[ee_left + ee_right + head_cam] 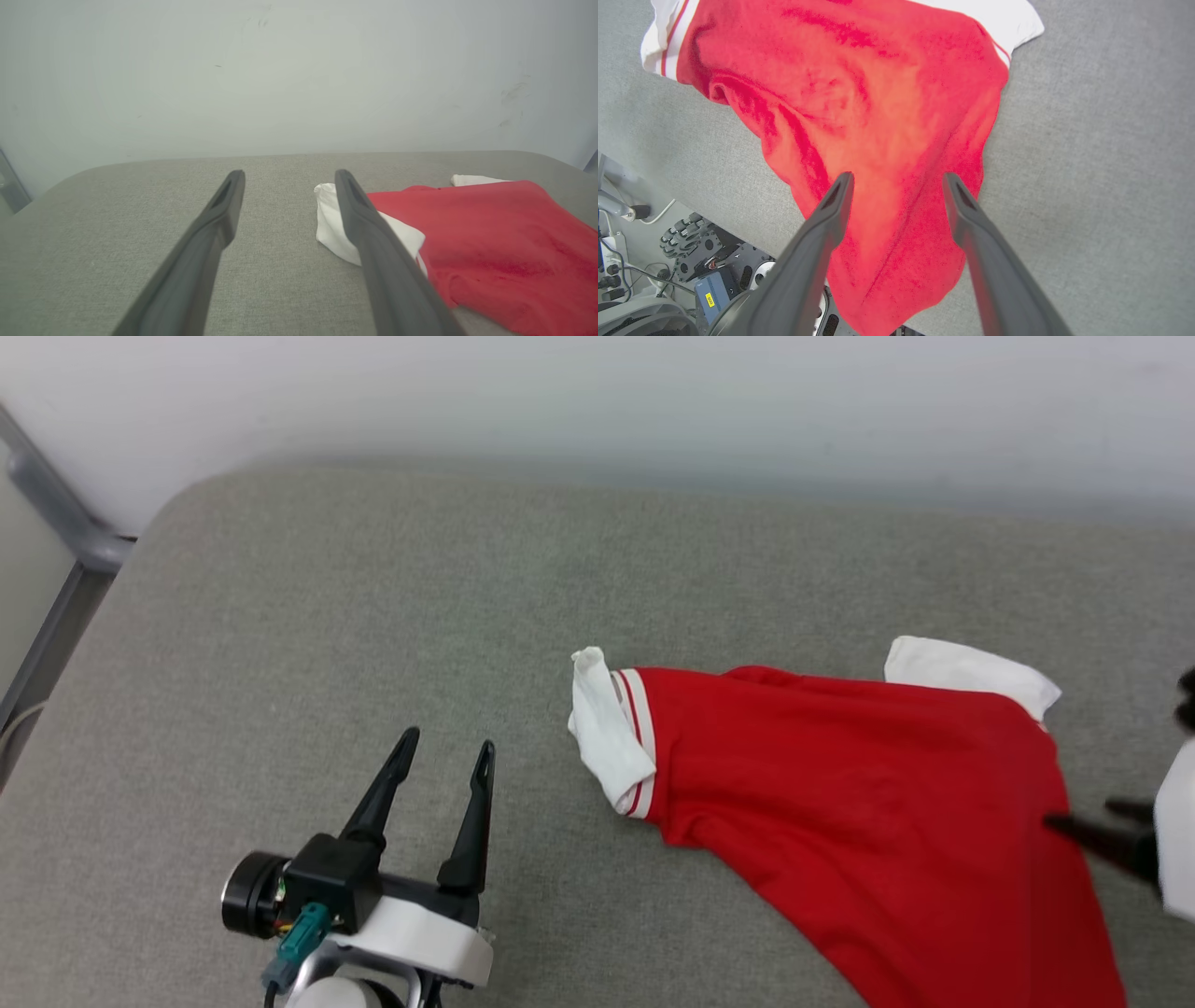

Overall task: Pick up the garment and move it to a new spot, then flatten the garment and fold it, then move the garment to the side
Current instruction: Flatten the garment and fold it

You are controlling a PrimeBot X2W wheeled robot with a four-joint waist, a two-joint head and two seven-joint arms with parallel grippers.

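Both grippers are spread and empty: left gripper [447,741] apart to the left of the garment [868,803], right gripper [897,177] over its body. Garment is laid rumpled on the grey cushion [373,569], hem draped over the edge. Light, limp cloth is expected; pinching at its upper corners is advised.

nothing legible in any of the views. the one marking is a small yellow sticker [710,299] on a blue-grey box [721,283] in the lower left of the right wrist view; its dark print is too small to read.
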